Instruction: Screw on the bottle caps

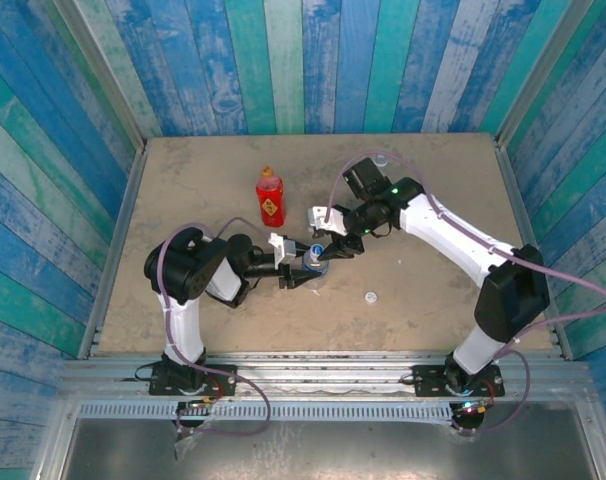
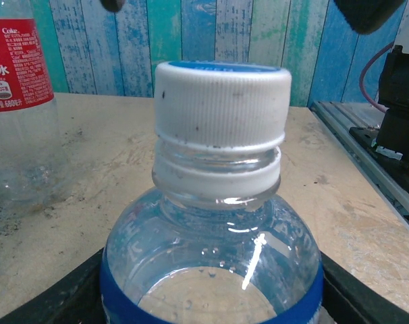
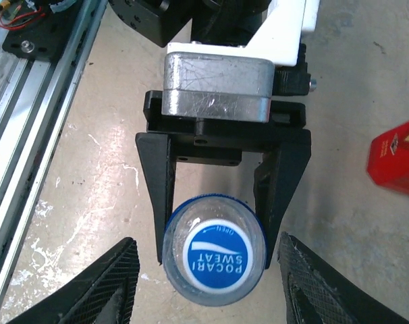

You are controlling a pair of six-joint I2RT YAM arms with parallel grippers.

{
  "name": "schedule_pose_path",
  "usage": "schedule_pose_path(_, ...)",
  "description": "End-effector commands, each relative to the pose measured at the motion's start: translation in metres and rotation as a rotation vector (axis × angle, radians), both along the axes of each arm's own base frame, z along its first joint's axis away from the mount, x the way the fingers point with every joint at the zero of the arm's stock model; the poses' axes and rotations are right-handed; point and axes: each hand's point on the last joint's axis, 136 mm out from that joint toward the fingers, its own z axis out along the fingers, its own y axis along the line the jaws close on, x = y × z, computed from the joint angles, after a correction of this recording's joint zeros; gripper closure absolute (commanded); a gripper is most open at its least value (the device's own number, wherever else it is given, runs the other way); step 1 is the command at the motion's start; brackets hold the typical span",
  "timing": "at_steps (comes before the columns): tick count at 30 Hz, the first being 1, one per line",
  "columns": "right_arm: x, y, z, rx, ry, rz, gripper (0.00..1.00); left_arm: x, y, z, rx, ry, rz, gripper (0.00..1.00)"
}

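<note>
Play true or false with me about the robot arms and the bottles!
1. The left gripper is holding the short clear bottle by its body. True.
2. The cap on that bottle is orange. False: it has a blue top and white sides.
3. The right gripper is carrying the red bottle. False: the red bottle stands by itself on the table.
4. A small white cap lies loose on the table. True.
5. The right gripper is squeezing the cap on the short clear bottle. False: its fingers are spread on either side of the cap and do not touch it.
</note>
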Motion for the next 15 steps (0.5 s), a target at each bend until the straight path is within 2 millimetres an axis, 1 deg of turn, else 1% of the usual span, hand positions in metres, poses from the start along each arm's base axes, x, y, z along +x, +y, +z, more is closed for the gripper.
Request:
schedule_pose_path(1, -0.006, 0.005, 0.001, -0.003, 0.023, 0.037, 0.45, -0.009, -0.001, -0.02, 0.045, 0.082, -0.038, 0.36)
schedule_pose_path(11, -0.006, 0.007, -0.012, -0.036, 0.038, 0.042, 0.55, -0.007, -0.002, -0.023, 0.051, 0.09, -0.033, 0.35)
schedule_pose_path(15, -0.002, 0.006, -0.016, -0.055, 0.037, 0.029, 0.58, -0.006, -0.001, -0.022, 0.048, 0.096, -0.03, 0.35)
